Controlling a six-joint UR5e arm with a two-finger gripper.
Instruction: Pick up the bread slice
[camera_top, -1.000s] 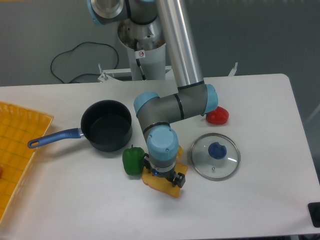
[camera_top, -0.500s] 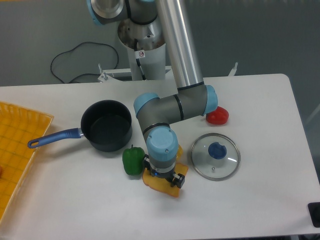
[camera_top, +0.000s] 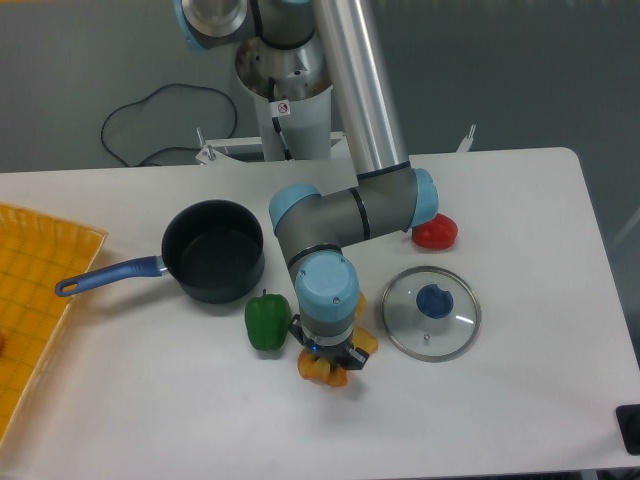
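end effector (camera_top: 327, 366) pinched onto bread slice (camera_top: 322, 372), near counter's (camera_top: 520, 200) front edge, green pepper (camera_top: 266, 321) just beside

Bread slice (camera_top: 322, 372) mostly hidden beneath the end effector (camera_top: 328, 362); jaws visible.

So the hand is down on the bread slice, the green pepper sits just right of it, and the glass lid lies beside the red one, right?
Not quite: the green pepper sits just left of the hand, not right, as the camera view shows. The rest holds: the hand is down on the bread slice, and the glass lid lies beside the red pepper.
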